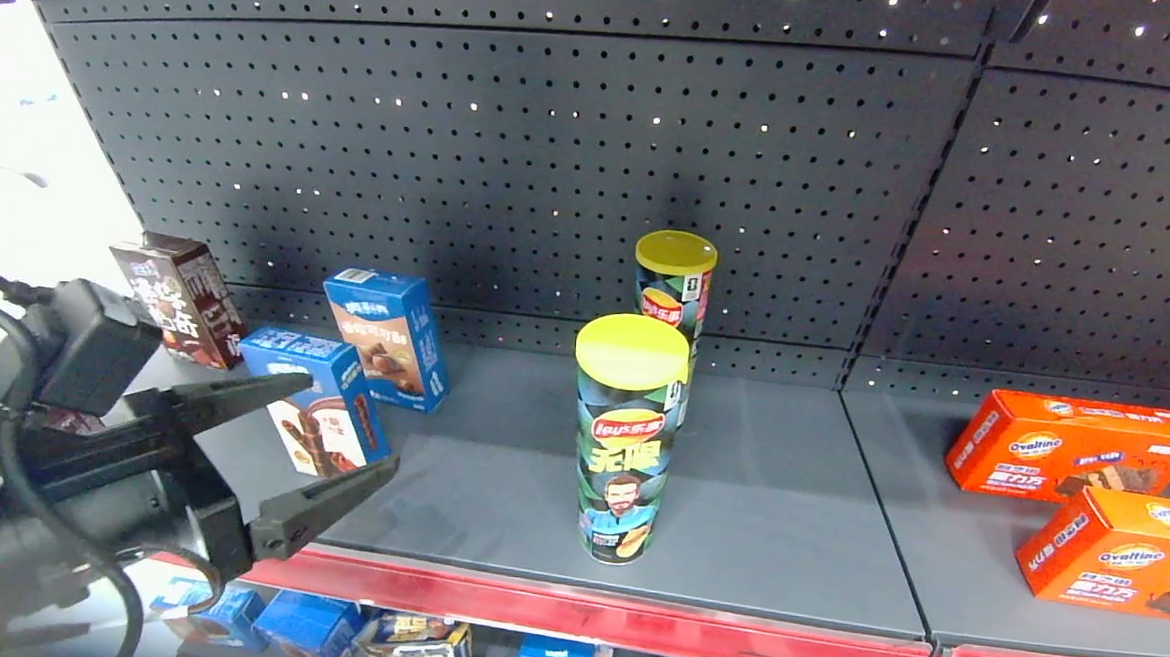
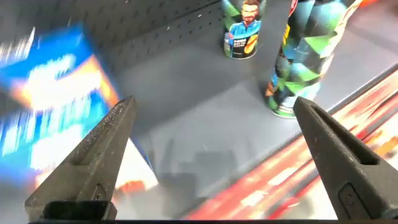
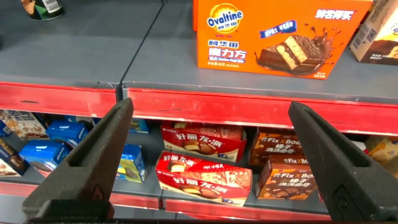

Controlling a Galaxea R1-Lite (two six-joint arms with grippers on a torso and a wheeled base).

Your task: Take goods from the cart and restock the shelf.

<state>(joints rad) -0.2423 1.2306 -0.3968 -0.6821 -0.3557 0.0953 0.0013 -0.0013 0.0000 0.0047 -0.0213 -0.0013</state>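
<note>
The front chip can (image 1: 627, 441) has a lime-yellow lid over a body of green, blue and black angular patches, with a red oval badge and yellow lettering. The rear chip can (image 1: 674, 283) shows the same yellow lid and patchwork. The shelf board (image 1: 786, 509) is dark grey, the pegboard (image 1: 554, 147) dark grey dotted with rows of small holes, the edge strip (image 1: 580, 609) red. The blue boxes (image 1: 387, 338) carry brown panels, the brown box (image 1: 181, 297) is dark with white print, the orange boxes (image 1: 1069, 459) bright orange
</note>
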